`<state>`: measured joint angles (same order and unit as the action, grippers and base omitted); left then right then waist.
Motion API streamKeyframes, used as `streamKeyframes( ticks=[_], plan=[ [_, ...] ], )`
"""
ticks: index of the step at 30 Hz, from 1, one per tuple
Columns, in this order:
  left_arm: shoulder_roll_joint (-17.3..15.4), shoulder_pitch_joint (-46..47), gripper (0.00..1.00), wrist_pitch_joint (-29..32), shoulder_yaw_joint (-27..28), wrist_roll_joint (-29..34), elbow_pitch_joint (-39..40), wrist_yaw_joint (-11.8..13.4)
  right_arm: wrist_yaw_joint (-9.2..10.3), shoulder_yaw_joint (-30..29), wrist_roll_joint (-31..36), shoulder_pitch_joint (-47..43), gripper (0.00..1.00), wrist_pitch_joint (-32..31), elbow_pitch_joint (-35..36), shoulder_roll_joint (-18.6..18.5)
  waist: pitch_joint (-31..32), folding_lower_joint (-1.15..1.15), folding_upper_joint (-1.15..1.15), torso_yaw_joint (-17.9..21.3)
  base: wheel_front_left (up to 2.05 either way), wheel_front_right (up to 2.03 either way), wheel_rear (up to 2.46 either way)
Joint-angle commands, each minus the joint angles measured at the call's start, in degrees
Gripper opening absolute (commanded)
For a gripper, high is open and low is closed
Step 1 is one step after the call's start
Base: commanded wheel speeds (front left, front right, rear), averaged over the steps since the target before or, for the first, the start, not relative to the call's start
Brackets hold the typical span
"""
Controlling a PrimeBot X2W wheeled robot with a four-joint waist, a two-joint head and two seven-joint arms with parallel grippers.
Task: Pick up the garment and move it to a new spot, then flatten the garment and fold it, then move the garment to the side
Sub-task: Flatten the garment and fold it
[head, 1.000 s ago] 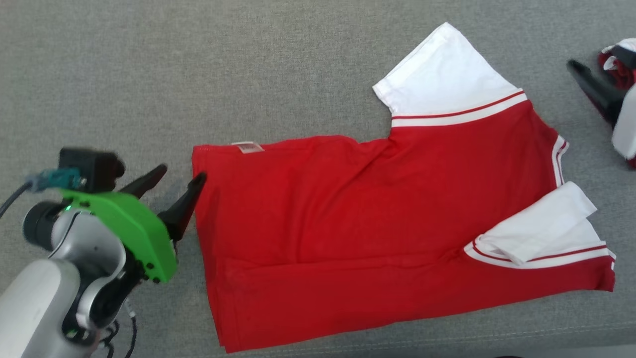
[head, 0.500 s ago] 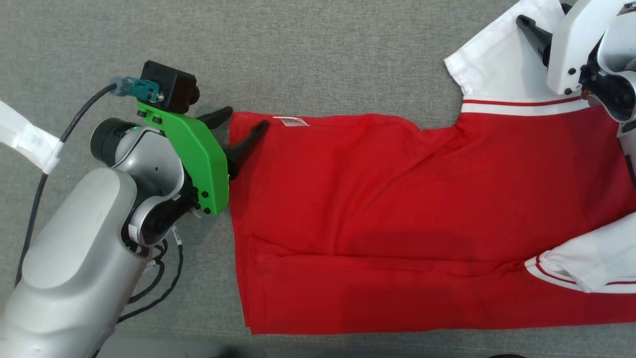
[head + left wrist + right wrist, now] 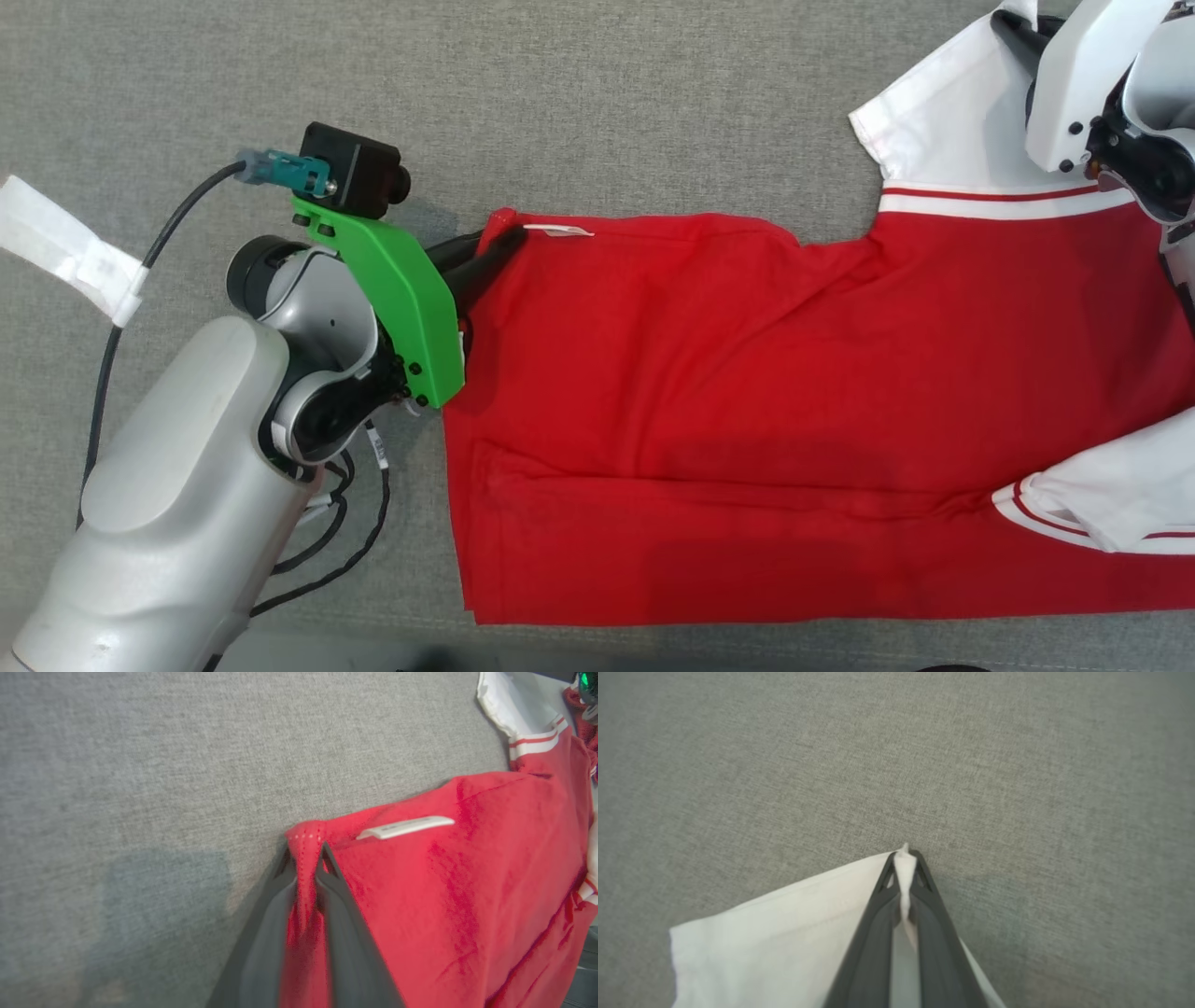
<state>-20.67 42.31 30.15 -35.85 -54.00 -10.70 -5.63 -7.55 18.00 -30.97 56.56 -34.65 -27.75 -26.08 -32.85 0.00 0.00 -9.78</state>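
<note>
The garment (image 3: 747,420), a red T-shirt with white sleeves, lies spread on the grey cloth-covered bench (image 3: 560,103), hem toward my left and sleeves toward my right. My left gripper (image 3: 304,851) has its fingers clamped on the far corner of the hem. In the left wrist view the red stitched edge is pinched between the two tips and bunched up a little, just beside the white label (image 3: 405,827). My right gripper (image 3: 906,858) has its fingers closed tight on the corner of the far white sleeve (image 3: 943,131), with a thin ridge of white cloth squeezed between them. In the head view those fingers show beside the pale wrist housing, but I take that grip from the right wrist view alone.

The hem edge runs from the held corner down toward me, fairly straight. The near long edge lies close to the bottom of the head view, along what looks like the bench's front edge, though I can't be sure of that. The near sleeve (image 3: 1102,495) is folded over onto the red body. Beyond the far edge, open grey cloth stretches across to the far white sleeve. More of it lies left of the hem, where my left forearm (image 3: 168,523) comes in past a strip of white tape (image 3: 65,245).
</note>
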Motion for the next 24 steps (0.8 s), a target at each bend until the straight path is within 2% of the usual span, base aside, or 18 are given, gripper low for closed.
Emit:
streamKeyframes(
  ticks=[1,10,14,19,24],
  plan=[
    [0.4,-0.5,0.0,-1.2,0.2,-0.1,-0.5,-0.1,0.14,0.1,-0.4,-1.6,0.0,1.0,-1.1,-0.7,0.6,0.0,0.0,0.7,0.0,0.0,0.0],
    [-3.0,-5.3,0.0,-8.9,4.0,2.9,0.3,3.6,0.12,-2.4,-5.1,-4.0,0.0,9.0,0.4,-3.9,6.2,0.0,0.0,3.1,0.0,0.0,0.0],
    [-3.4,-7.4,0.0,-11.6,5.1,3.0,0.9,4.8,0.11,-3.2,-7.0,-5.8,0.0,11.4,3.4,-4.5,8.0,0.0,0.0,4.3,0.0,0.0,0.0],
    [-4.8,-12.0,0.0,-14.9,5.7,3.9,4.8,6.0,0.11,-4.0,-11.9,-12.2,0.0,13.7,12.6,-5.2,10.3,0.0,0.0,6.6,0.0,0.0,0.0],
    [-7.1,-22.0,0.0,-18.2,6.6,3.8,13.7,8.9,0.1,-6.6,-14.9,-26.0,0.0,14.1,24.2,-7.2,11.9,0.0,0.0,9.8,0.0,0.0,0.0]
  ],
)
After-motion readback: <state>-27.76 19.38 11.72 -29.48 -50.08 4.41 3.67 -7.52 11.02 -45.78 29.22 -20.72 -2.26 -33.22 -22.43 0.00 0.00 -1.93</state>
